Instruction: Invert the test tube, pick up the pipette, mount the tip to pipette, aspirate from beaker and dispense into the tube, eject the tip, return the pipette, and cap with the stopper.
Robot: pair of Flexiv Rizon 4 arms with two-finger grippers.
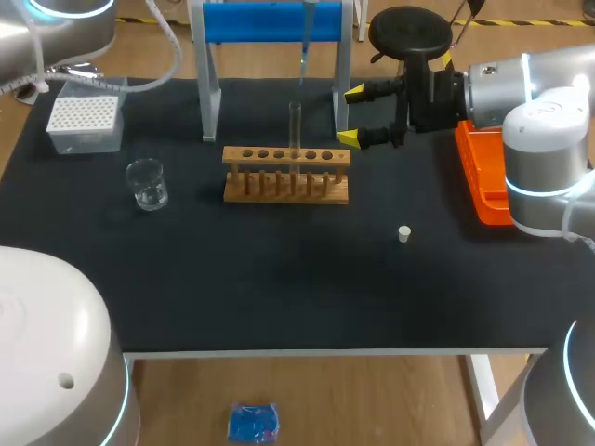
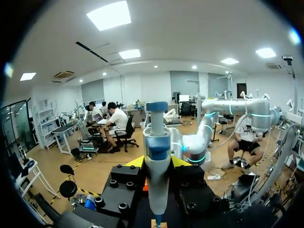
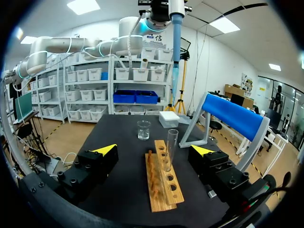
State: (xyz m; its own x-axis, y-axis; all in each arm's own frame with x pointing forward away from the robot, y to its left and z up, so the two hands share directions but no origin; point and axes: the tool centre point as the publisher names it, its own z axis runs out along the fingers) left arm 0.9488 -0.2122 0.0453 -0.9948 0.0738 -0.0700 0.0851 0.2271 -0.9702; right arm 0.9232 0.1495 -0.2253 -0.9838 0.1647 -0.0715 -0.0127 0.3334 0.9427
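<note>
Left gripper (image 2: 157,164) clamped on pipette (image 2: 157,142), above 1 test tube (image 3: 171,145). Right gripper (image 1: 351,116) wide open, empty; test tube upright in rack (image 3: 164,190) just ahead, beaker (image 3: 143,129) of clear liquid beyond.

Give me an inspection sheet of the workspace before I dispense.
Surface: black table top, flat.
Job's things: clear glass test tube upright in wooden rack; glass beaker; white tip box; small white stopper lying loose; blue-and-white pipette; blue-and-white pipette stand.
Clutter: orange plastic tray at the right edge.
Grippers: left gripper fingers shut on pipette, high over the rack; right gripper fingers open, beside the rack.
Cables: white hose behind the tip box.
Surroundings: busy lab with people, other robot arms and shelves of white bins.
</note>
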